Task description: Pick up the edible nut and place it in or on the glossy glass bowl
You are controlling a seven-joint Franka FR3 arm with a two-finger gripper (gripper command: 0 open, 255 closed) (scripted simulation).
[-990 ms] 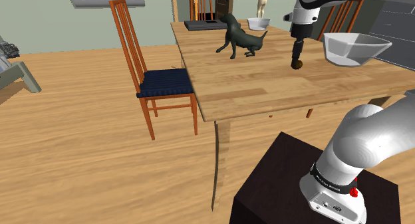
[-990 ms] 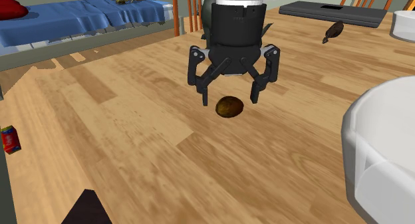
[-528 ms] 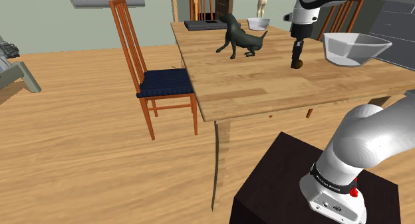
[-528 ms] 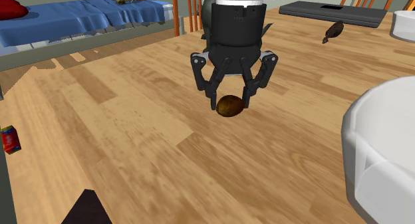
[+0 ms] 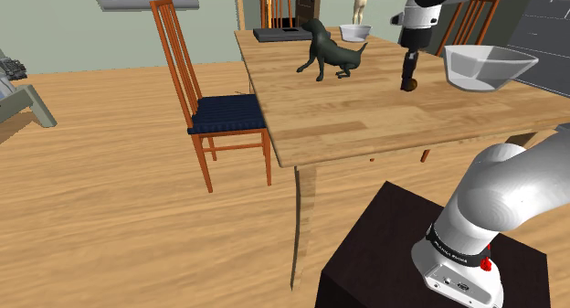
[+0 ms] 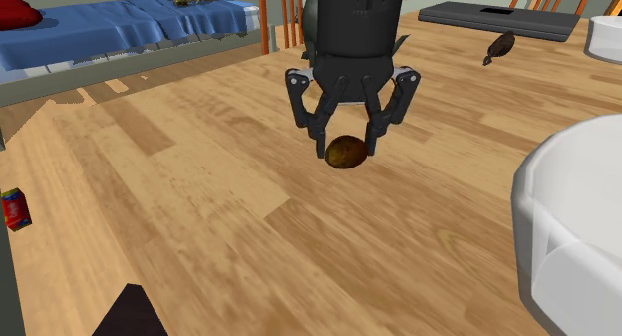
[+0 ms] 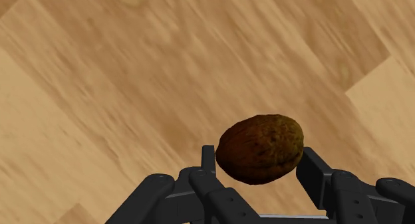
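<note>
Right now the nut, brown and rough-skinned, sits clasped between the two black fingertips of the gripper, which is clenched on it from both sides. From the wrist the nut bulges out between the fingers, with wood grain behind it. It hangs low over the table; whether its underside touches the wood I cannot tell. In the shoulder view the gripper points straight down with the nut at its tip, near the table's far right part. Just beside it, toward the shoulder view's right, stands the bowl, white, with sloping sides, apart from the nut. In the second exterior view the bowl's pale rim fills the right edge, near the gripper but not touching it. Farther along the table a dark dog figure stands on the shoulder view's left of the gripper, and beyond it lie a flat dark slab and a small white dish. An orange chair with a dark blue seat stands at the table's left side on a wood floor. The arm's dark stand shows at the lower right. In the second exterior view a bed with a blue cover lies past the table, and a small red can stands on the floor.
</note>
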